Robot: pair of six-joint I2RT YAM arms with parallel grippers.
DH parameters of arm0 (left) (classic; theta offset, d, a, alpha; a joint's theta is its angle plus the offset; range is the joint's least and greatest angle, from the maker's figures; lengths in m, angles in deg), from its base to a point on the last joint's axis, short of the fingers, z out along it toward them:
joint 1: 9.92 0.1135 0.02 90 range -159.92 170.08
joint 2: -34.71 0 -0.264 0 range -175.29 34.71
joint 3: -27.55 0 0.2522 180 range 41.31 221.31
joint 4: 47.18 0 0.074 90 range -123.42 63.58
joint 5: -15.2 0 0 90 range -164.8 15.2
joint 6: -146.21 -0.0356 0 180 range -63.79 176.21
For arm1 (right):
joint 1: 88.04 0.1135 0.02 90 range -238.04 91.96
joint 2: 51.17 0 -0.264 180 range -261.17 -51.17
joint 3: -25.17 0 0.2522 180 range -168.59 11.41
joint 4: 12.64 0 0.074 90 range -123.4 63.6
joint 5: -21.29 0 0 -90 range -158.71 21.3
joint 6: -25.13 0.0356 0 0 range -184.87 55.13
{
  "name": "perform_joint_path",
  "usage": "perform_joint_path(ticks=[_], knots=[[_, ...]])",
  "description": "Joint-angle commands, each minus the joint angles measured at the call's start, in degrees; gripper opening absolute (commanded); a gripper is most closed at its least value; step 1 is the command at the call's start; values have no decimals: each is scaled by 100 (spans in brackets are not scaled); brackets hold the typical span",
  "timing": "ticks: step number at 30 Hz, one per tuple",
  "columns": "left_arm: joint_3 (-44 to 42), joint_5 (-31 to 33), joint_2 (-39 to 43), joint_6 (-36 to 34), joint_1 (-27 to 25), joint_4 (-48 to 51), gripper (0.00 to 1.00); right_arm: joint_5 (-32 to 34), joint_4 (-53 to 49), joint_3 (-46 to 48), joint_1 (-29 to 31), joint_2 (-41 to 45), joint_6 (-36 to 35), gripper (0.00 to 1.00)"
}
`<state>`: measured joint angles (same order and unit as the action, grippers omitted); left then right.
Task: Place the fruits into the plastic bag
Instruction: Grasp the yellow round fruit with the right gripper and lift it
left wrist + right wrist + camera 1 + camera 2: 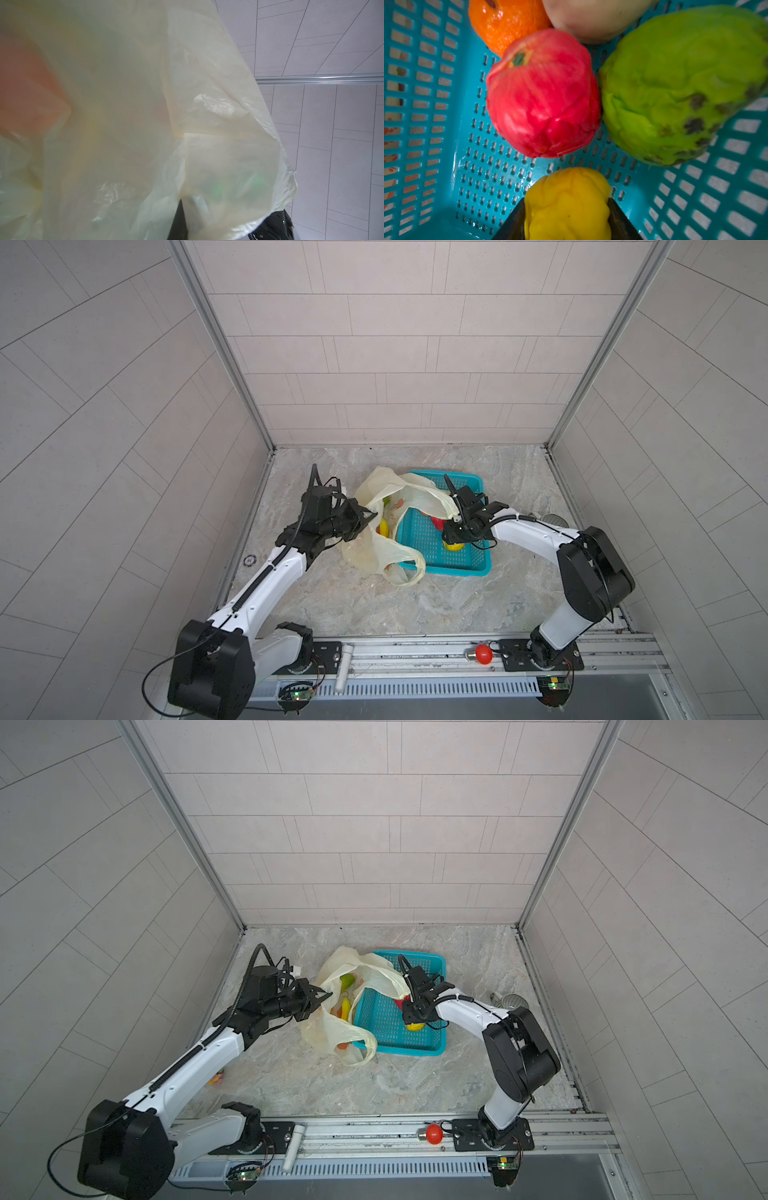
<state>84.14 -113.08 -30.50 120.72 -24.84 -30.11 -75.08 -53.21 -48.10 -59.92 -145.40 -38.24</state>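
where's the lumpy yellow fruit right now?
Yellow fruit sits in the teal basket, right of the plastic bag in both top views, between the fingers of the right gripper, red fruit just beyond it.

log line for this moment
left gripper: shut on bag | right gripper: shut on yellow fruit | fruit in basket

arms (pixel 286 568): white shells | joints (pixel 212 668): black housings | cables (pixel 258 581): black, ribbed conduit

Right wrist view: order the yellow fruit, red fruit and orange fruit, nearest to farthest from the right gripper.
1. yellow fruit, in the right gripper, a jaw on each side.
2. red fruit, just beyond, mid-basket.
3. orange fruit, farthest, behind the red one.
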Motion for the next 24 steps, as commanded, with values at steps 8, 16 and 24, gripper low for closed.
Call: perform_joint_path(ticks=[8, 16, 24], knots=[[10, 3, 35, -35, -21, -94, 0, -303, 26, -50, -132, 739, 131, 43], [34, -18, 11, -44, -21, -97, 0, -1, 76, -145, -469, 1917, 119, 43], [51, -29, -4, -53, -24, -94, 0, 232, 606, -728, -467, 2970, -626, 43]])
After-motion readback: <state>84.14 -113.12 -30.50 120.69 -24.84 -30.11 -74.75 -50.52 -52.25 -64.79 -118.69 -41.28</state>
